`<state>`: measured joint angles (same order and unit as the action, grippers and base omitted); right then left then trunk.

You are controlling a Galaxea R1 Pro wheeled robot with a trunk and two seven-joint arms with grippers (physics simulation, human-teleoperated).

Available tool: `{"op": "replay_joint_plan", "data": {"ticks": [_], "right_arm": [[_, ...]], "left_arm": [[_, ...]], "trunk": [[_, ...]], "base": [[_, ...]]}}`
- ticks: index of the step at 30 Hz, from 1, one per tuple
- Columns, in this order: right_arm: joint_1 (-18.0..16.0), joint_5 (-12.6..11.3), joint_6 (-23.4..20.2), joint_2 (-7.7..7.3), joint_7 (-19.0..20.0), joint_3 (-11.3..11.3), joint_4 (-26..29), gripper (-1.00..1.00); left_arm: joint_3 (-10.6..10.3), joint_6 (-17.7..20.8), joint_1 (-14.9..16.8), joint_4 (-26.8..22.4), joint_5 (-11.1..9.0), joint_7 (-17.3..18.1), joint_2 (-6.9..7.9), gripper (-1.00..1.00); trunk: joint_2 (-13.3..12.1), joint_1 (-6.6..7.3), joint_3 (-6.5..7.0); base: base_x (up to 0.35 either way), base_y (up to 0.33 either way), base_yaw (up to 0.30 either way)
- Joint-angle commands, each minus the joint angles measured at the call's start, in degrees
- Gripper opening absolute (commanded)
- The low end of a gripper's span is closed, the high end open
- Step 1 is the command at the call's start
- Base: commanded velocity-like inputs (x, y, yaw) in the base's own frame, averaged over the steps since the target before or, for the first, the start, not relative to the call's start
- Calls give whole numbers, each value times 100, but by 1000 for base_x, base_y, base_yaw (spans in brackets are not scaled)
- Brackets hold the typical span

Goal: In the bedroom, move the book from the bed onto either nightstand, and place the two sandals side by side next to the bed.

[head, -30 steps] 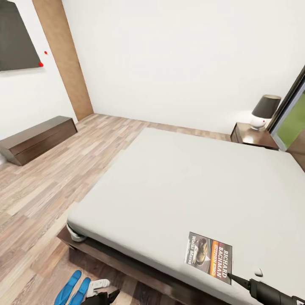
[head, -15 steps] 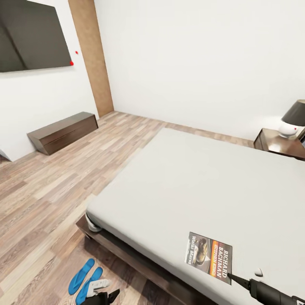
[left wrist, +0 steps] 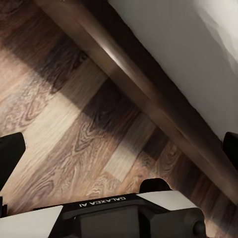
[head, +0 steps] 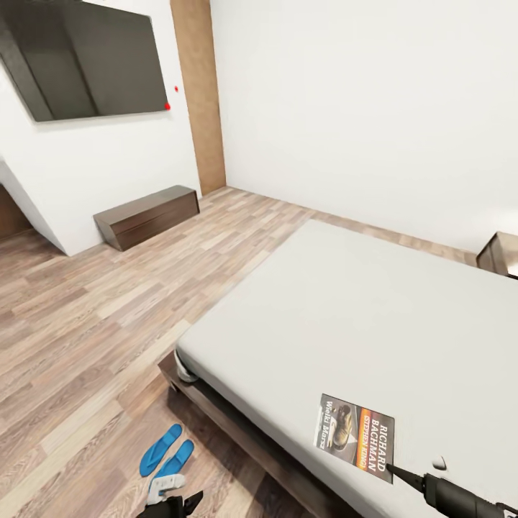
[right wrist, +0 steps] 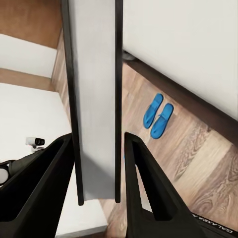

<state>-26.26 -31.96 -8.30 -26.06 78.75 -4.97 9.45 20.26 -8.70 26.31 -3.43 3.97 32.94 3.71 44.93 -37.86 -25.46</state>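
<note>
- Head view is showing the right gripper (head: 394,470) pinching the book (head: 356,432) by its near corner, cover up, title readable.
- From there the book is reaching away from the fingertips and showing against the grey bed (head: 360,309); I cannot tell whether it is touching the mattress.
- Right wrist view is looking along the book (right wrist: 94,99) edge-on: a thin slab is sitting between the two fingers (right wrist: 49,188), and they are clamping it from both sides.
- Beyond those fingers the sandals (right wrist: 158,115) are lying side by side on the floor, just beside the bed's dark frame.
- Head view is putting the same blue sandals (head: 167,450) just ahead of the left gripper (head: 173,500), near the bed's corner.
- Left wrist view is showing the left gripper (left wrist: 119,144) with its fingers (left wrist: 10,153) spread wide, holding nothing.
- Between and beyond those fingers are running the plank floor (left wrist: 74,139) and the bed frame (left wrist: 148,99).
- Well beyond the right fingers, a nightstand (head: 500,253) is peeking in at the bed's far side.
</note>
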Motion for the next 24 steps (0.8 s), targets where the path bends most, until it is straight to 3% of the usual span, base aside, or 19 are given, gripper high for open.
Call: {"op": "replay_joint_plan", "data": {"ticks": [1, 24], "right_arm": [[-2, -65, -58, -5, 16, -30, 3, -100], [-2, -65, -58, -5, 17, -30, 4, -100]], "left_arm": [[30, -31, 6, 9, 43, 11, 0, 100], [23, -35, 6, 9, 43, 11, 0, 100]], "trunk": [[5, -1, -6], [5, -1, -6]], "base": [[0, 0, 292], [0, 0, 292]]}}
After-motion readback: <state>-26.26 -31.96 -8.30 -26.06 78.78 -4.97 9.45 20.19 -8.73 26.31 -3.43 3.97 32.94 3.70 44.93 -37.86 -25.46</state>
